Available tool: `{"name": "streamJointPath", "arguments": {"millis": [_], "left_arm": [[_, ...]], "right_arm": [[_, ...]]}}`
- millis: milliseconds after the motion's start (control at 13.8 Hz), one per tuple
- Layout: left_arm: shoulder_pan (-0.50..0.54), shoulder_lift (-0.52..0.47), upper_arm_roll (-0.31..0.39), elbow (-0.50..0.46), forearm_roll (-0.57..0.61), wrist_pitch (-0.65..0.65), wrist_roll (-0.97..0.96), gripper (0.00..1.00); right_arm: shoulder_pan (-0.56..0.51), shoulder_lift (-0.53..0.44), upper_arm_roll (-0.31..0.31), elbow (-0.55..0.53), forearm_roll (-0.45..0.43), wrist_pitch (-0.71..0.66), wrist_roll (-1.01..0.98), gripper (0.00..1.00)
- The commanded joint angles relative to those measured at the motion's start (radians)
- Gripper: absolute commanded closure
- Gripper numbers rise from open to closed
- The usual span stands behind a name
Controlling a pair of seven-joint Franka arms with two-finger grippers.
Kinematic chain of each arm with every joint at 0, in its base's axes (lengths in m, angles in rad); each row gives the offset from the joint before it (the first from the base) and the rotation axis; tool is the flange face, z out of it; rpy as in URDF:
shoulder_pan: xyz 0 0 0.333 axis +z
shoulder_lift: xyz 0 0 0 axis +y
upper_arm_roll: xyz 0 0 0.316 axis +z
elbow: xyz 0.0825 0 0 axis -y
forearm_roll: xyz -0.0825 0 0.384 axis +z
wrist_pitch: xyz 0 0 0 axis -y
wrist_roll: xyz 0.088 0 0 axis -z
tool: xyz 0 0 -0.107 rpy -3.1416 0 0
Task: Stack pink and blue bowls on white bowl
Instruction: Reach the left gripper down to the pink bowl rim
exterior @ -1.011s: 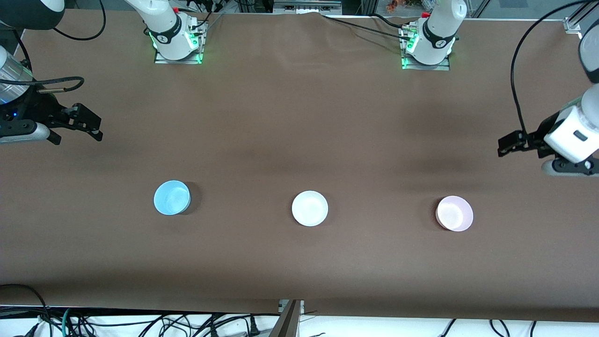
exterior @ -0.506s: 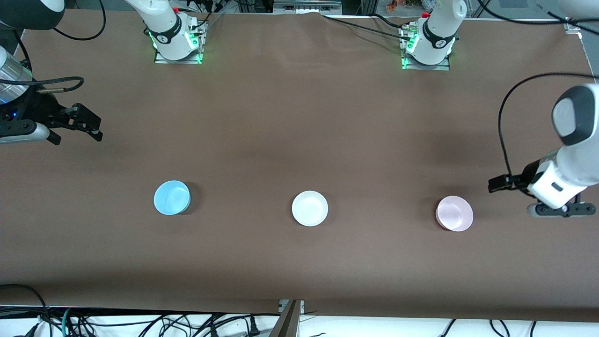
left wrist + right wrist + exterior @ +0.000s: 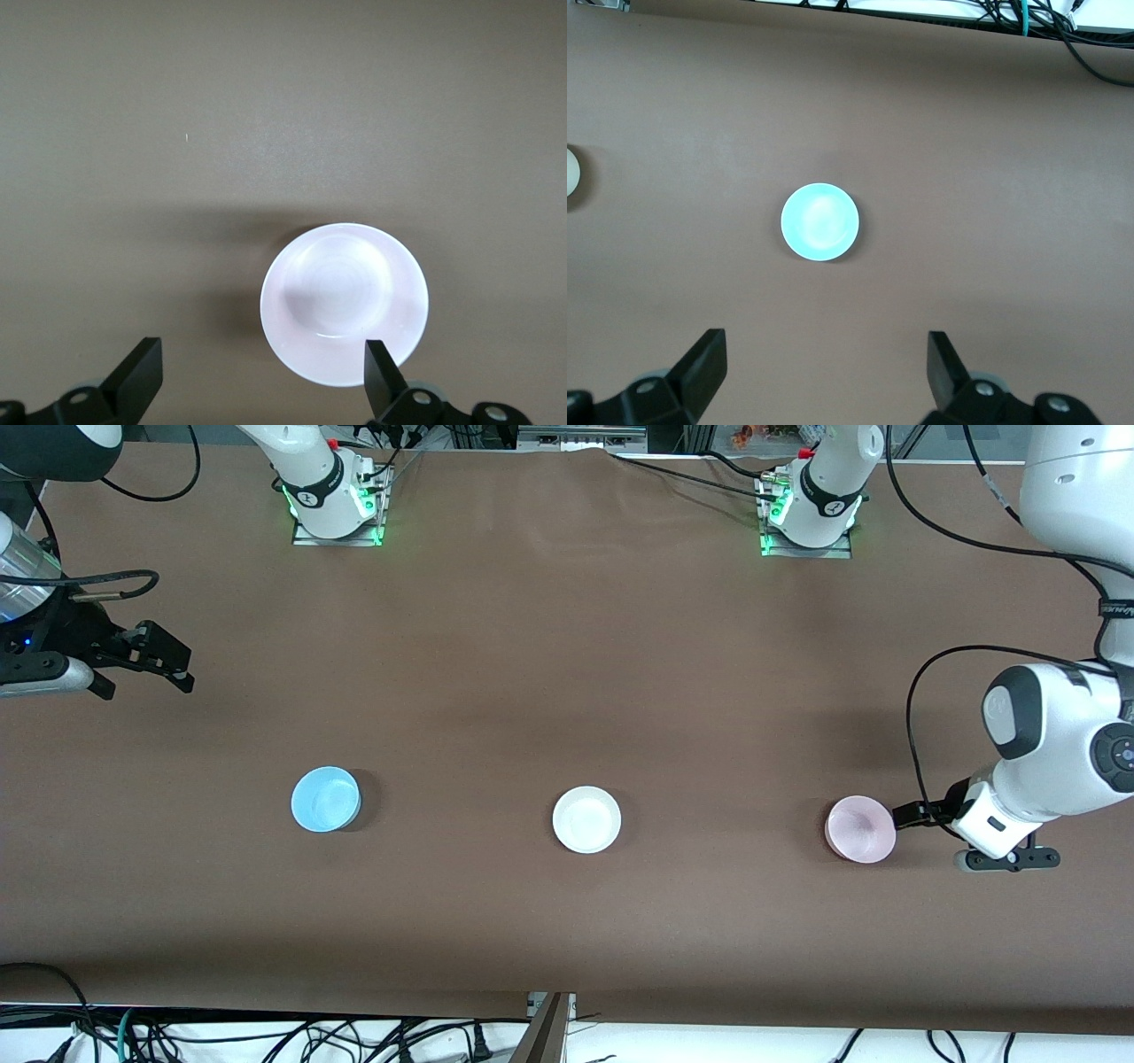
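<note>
Three bowls stand in a row across the brown table. The pale pink bowl (image 3: pixel 860 829) is toward the left arm's end, the white bowl (image 3: pixel 586 819) is in the middle, and the light blue bowl (image 3: pixel 325 799) is toward the right arm's end. My left gripper (image 3: pixel 908 815) hangs open right beside the pink bowl. In the left wrist view one fingertip (image 3: pixel 381 376) overlaps the rim of the pink bowl (image 3: pixel 344 303), and nothing sits between the fingers of the left gripper (image 3: pixel 261 385). My right gripper (image 3: pixel 182 666) waits open over bare table. Its wrist view shows the blue bowl (image 3: pixel 820 221) well ahead of the right gripper (image 3: pixel 824 372).
The two arm bases (image 3: pixel 335 509) (image 3: pixel 808 514) stand at the table's edge farthest from the front camera. Cables (image 3: pixel 266 1036) lie below the table's edge nearest that camera. A sliver of the white bowl (image 3: pixel 570 173) shows at the border of the right wrist view.
The left arm has swung toward the front camera and in toward the pink bowl, bringing its open gripper right beside it. The right arm and all three bowls have not moved.
</note>
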Motion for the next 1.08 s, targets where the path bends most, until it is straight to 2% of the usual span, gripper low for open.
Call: {"name": "streamJointPath", "arguments": {"millis": [0, 217, 289, 650, 867, 1011], "left_arm": [[0.007, 0.013, -0.004, -0.036, 0.015, 0.061, 0.006, 0.00], [0.018, 0.026, -0.004, -0.100, 0.015, 0.132, 0.006, 0.01], [0.024, 0.027, -0.004, -0.115, 0.015, 0.133, 0.008, 0.03], [0.032, 0.036, -0.004, -0.138, 0.016, 0.141, 0.012, 0.08], [0.029, 0.049, -0.004, -0.175, 0.016, 0.231, 0.006, 0.08], [0.027, 0.052, -0.004, -0.178, 0.016, 0.239, 0.006, 0.09]], "right_arm": [[-0.008, -0.003, 0.004, -0.001, 0.015, 0.005, 0.008, 0.00], [-0.008, -0.003, 0.004, -0.001, 0.015, 0.008, 0.000, 0.00], [-0.008, -0.003, 0.004, -0.001, 0.014, 0.008, -0.004, 0.00], [-0.009, -0.003, 0.004, -0.001, 0.014, 0.019, -0.009, 0.00], [-0.006, -0.003, 0.005, -0.001, 0.012, 0.013, -0.007, 0.00], [-0.006, -0.004, 0.007, -0.001, 0.010, 0.008, -0.007, 0.00]]}}
